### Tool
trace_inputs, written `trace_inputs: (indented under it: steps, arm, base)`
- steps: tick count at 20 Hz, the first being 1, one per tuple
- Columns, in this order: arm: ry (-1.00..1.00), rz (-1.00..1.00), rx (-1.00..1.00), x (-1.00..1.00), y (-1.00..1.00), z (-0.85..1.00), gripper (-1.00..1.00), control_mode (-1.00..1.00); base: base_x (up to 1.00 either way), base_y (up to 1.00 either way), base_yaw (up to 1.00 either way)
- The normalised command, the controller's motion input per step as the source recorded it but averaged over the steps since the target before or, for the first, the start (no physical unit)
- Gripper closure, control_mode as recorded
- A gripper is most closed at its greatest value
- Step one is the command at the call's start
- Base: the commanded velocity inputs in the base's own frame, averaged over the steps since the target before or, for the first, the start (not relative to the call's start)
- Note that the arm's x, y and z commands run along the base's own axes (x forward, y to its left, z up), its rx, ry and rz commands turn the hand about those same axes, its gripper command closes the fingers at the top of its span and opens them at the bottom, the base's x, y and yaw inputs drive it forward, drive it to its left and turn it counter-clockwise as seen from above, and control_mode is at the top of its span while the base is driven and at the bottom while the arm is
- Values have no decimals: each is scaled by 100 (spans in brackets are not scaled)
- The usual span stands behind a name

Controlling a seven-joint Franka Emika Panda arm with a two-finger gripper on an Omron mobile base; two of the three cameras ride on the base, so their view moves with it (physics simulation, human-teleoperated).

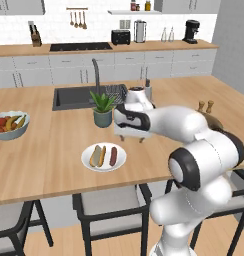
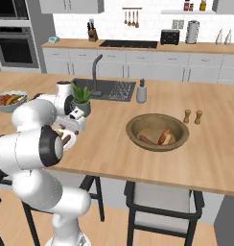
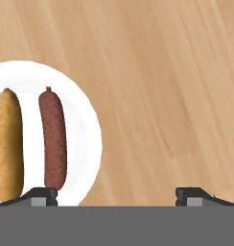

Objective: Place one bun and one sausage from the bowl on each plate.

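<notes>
A white plate (image 1: pixel 106 167) near the island's front edge holds one bun (image 1: pixel 97 156) and one sausage (image 1: pixel 113 156) side by side. My gripper (image 1: pixel 131 138) hovers just right of and above the plate, open. In the hand view its fingertips (image 3: pixel 42 194) stand wide apart over bare wood; the plate (image 3: pixel 83 120), bun (image 3: pixel 7 144) and sausage (image 3: pixel 52 139) lie to the left, and the left tip is over the sausage's near end. The brown wooden bowl (image 2: pixel 131 129) sits further right on the island with a sausage and a bun (image 2: pixel 150 133) inside.
A potted plant (image 1: pixel 103 107) stands just behind my hand, beside the sink (image 1: pixel 74 97). A pale fruit bowl (image 1: pixel 10 124) sits at the far left. Salt and pepper shakers (image 2: pixel 192 116) stand behind the wooden bowl. Chairs (image 1: pixel 106 200) line the island's front edge.
</notes>
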Motion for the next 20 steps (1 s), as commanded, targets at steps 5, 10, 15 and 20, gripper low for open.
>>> trace_inputs:
  steps: [5,10,15,20]
  arm:
    - [1,-8,-2,0,-100,78,-100,-100]
    - [6,-7,-11,18,-100,57,-100,-100]
    - [11,-6,-11,38,-100,13,-100,-100]
    - [5,-3,-8,4,-100,0,-100,-100]
  base:
    - [0,0,0]
    - [0,0,0]
    - [0,0,0]
    - [0,0,0]
